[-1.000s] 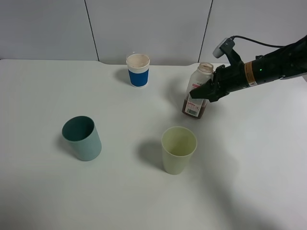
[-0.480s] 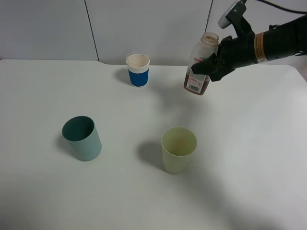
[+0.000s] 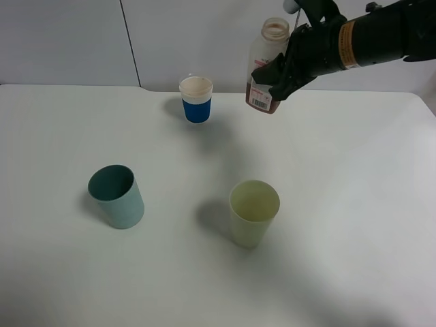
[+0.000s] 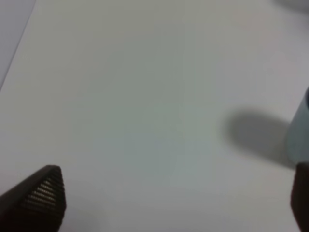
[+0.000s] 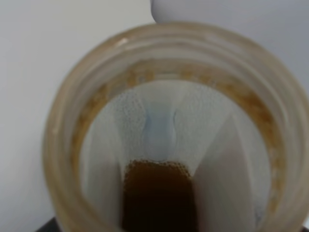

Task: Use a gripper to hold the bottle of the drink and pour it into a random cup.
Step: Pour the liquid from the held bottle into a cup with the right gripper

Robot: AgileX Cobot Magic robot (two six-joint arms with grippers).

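My right gripper [image 3: 276, 76] is shut on the bottle [image 3: 265, 51] and holds it high above the table's back edge, tilted slightly. It is a clear, open-necked bottle with a white label and red print. The dark brown drink [image 3: 268, 103] lies at its bottom. The right wrist view looks down the bottle's mouth [image 5: 96, 96] onto the drink [image 5: 157, 195]. The teal-green cup [image 3: 116, 197] stands upright at the left front, far from the bottle. My left gripper [image 4: 171, 212] is open over bare table, with two fingertips [image 4: 42, 195] showing; it is out of the exterior view.
A pale yellow-green tumbler [image 3: 253, 212] stands front of centre. A blue-banded white paper cup [image 3: 196, 99] stands at the back, just left of the held bottle. A sliver of the teal-green cup [image 4: 300, 130] shows in the left wrist view. The white table [image 3: 354, 204] meets a grey wall.
My right gripper has lifted the bottle off the table and carried it up and to the left, toward the paper cup. The cups have not moved.
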